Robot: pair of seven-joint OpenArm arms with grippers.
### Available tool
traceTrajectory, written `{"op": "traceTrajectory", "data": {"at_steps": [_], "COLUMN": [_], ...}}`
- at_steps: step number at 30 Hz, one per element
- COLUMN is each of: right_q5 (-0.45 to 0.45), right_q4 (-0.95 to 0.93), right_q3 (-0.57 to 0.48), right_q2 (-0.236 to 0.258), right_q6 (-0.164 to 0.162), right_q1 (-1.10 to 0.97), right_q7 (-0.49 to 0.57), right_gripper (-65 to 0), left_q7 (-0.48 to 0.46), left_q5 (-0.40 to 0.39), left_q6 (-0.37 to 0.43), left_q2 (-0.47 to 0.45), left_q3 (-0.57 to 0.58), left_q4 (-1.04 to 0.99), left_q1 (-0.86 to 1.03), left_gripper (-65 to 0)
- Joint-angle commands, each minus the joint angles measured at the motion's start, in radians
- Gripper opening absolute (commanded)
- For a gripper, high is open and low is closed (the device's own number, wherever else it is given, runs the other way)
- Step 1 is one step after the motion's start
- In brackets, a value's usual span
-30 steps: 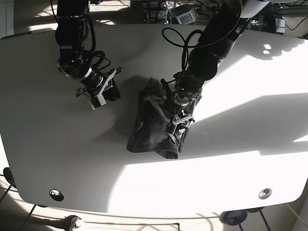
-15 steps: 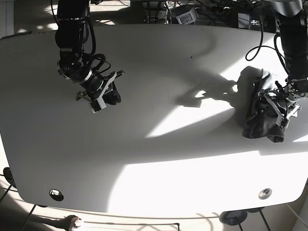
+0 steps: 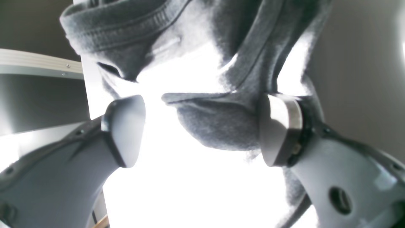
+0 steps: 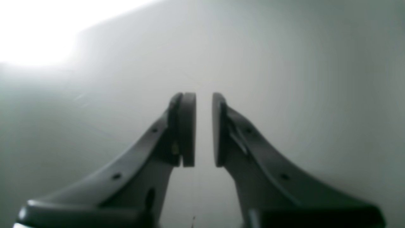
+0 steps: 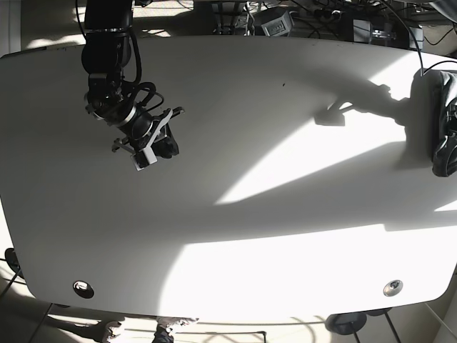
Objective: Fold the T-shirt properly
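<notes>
The dark grey T-shirt [image 5: 437, 107] is a crumpled bundle at the far right edge of the white table [image 5: 285, 214], partly cut off by the frame. In the left wrist view the shirt [image 3: 218, 129] hangs in folds close to the camera. My left gripper [image 3: 202, 126] is open with its jaws wide apart. A fold of cloth lies between them, against the right finger [image 3: 278, 129]. My right gripper [image 5: 146, 146] hovers over the table's left part, far from the shirt. In the right wrist view it [image 4: 204, 129] is empty, with only a narrow gap between its pads.
The table's edge strip [image 3: 41, 63] shows beside the shirt. Two round fittings [image 5: 83, 289] [image 5: 393, 287] sit near the front edge. Cables and equipment [image 5: 278, 18] stand behind the table. Strong sun patches and arm shadows cross the tabletop.
The left arm has pushed the shirt bundle from the middle of the table to its far right edge. The right arm has barely moved.
</notes>
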Motion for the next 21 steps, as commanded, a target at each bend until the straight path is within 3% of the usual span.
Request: {"op": "traceTrajectory", "data": {"at_steps": [1, 5, 9, 11, 14, 17, 21], "right_q5": [0.018, 0.009, 0.006, -0.004, -0.065, -0.096, -0.088], "right_q4": [0.022, 0.025, 0.050, 0.044, 0.048, 0.031, 0.044], "right_q3": [0.003, 0.038, 0.086, 0.089, 0.117, 0.179, 0.230], "right_q2": [0.004, 0.007, 0.006, 0.029, 0.045, 0.044, 0.045], "right_q6": [0.002, -0.002, -0.008, -0.059, -0.101, -0.101, -0.097], "right_q1": [0.015, 0.009, -0.045, -0.060, -0.108, -0.131, -0.194], "right_q7": [0.026, 0.040, 0.154, 0.215, 0.292, 0.373, 0.404], "right_gripper": [-56.3, -56.3, -56.3, -56.1, -56.3, -56.3, -56.3], "left_q7": [-0.019, 0.049, 0.105, 0.107, 0.105, 0.105, 0.105], "left_q5": [-0.018, -0.010, -0.007, 0.005, 0.125, 0.234, 0.311], "left_q6": [-0.009, -0.009, -0.009, -0.009, 0.104, 0.167, 0.204], "left_q2": [-0.028, 0.072, 0.225, 0.339, 0.495, 0.650, 0.823], "left_q3": [-0.049, -0.161, -0.175, -0.175, -0.172, -0.173, -0.175], "left_q4": [0.109, 0.373, 0.539, 0.588, 0.689, 0.797, 0.987], "left_q1": [0.018, 0.096, 0.101, 0.099, 0.114, 0.157, 0.282], "left_gripper": [-25.1, -26.5, -27.1, -27.1, -27.1, -27.1, -27.1]}}
